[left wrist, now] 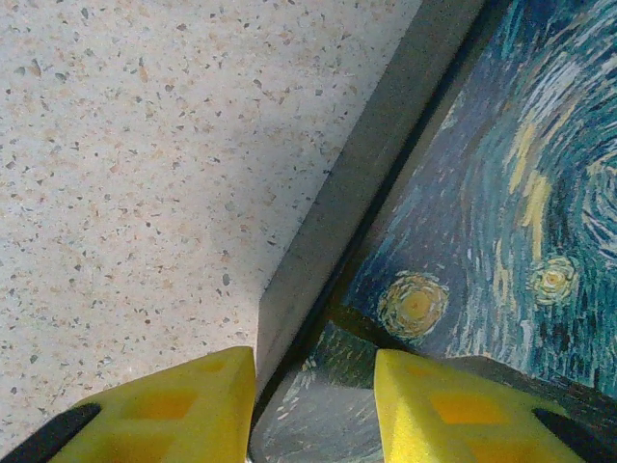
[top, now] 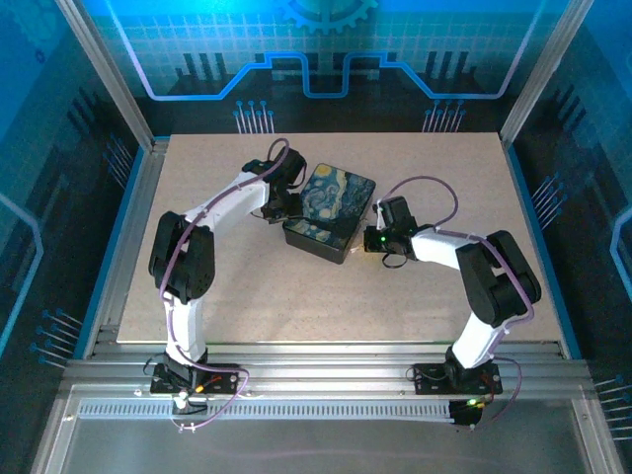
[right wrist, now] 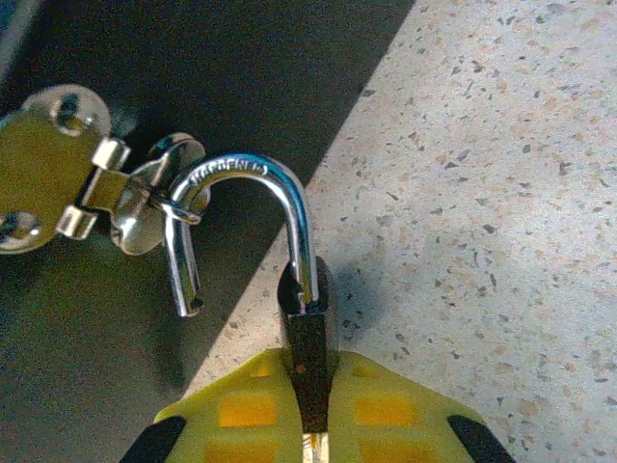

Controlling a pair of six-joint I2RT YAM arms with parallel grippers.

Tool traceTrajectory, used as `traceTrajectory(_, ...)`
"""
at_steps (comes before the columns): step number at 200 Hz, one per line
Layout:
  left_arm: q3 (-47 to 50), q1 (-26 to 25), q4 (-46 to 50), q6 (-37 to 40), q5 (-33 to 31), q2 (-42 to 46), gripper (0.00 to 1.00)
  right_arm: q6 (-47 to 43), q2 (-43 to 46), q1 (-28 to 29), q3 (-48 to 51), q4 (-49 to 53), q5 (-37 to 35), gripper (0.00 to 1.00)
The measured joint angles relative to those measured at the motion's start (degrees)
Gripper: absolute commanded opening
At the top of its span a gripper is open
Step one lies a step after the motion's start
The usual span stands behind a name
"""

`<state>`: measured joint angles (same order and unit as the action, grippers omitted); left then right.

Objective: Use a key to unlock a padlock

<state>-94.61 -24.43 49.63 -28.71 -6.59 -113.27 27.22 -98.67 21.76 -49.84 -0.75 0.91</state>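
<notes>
Over by the hasp [right wrist: 145,203] on the box [top: 331,212], the right gripper [right wrist: 308,410] is pinching the padlock [right wrist: 307,338] body, shackle [right wrist: 246,174] poking straight ahead, hooked through it.

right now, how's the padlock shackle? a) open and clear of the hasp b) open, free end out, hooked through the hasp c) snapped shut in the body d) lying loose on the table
b: one leg of the shackle sits in the padlock body, the other end hangs free, threaded through the hasp, while the right gripper is shut on the body.
</notes>
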Motion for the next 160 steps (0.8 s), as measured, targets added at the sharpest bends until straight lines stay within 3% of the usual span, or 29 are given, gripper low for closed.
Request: traceTrajectory(160, 0.63, -1.68, -0.42, -2.47, 1.31, 0.28, 0.35, 7.15, 0.94, -6.23, 2.29, -6.36, 9.20, 0.00)
